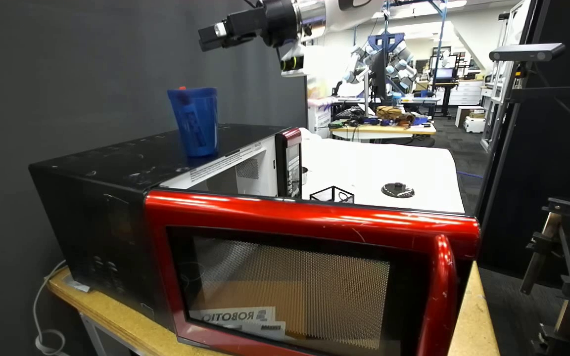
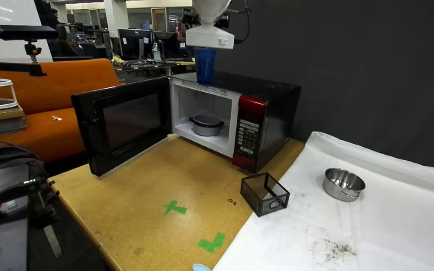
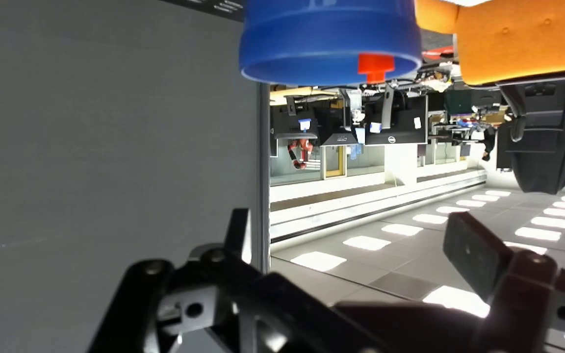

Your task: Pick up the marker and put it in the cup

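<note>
The blue translucent cup [image 1: 197, 126] stands upright on top of the microwave in both exterior views [image 2: 205, 67]. It also shows upside down at the top of the wrist view [image 3: 329, 37]. The marker [image 1: 182, 88] is inside the cup, its red end at the rim. Its red end shows in the wrist view [image 3: 375, 66]; the rest is hidden or dim through the cup wall. My gripper [image 1: 209, 38] is above the cup and apart from it. In the wrist view my gripper [image 3: 353, 235] has its fingers wide apart with nothing between them.
The microwave [image 2: 277, 90] has its door [image 2: 126, 120] swung open. A grey pot [image 2: 206, 130] sits inside it. A black mesh basket [image 2: 264, 194] and a steel pot [image 2: 343, 184] stand on the table side. A dark lid [image 1: 398, 190] lies on the white cloth.
</note>
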You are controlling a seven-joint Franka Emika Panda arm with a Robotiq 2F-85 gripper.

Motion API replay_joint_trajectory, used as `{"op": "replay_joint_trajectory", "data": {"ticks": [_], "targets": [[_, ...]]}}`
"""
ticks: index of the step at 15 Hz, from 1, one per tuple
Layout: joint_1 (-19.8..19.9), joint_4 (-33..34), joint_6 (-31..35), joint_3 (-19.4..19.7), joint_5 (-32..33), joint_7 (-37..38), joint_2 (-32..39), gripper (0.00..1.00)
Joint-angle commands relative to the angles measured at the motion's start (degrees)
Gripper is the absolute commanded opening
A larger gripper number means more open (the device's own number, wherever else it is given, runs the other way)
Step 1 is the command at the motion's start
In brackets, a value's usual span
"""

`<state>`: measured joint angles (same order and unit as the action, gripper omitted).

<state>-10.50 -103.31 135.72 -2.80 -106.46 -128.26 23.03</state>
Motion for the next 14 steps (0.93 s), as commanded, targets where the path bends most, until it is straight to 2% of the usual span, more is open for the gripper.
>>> {"op": "replay_joint_trajectory", "data": {"ticks": [1,4,8,11,14], "targets": [[-1.5,-0.7,7.9,0.8,12.0,9.6,-3.8,1.0],[-1.5,-1.6,11.2,1.3,28.0,22.8,-6.6,1.0],[1.4,-2.5,5.2,1.4,48.6,40.8,-10.1,1.0],[3.7,-2.3,3.1,1.2,59.3,49.2,-13.1,1.0],[6.2,-2.7,1.5,1.1,66.4,53.9,-16.6,1.0]]}}
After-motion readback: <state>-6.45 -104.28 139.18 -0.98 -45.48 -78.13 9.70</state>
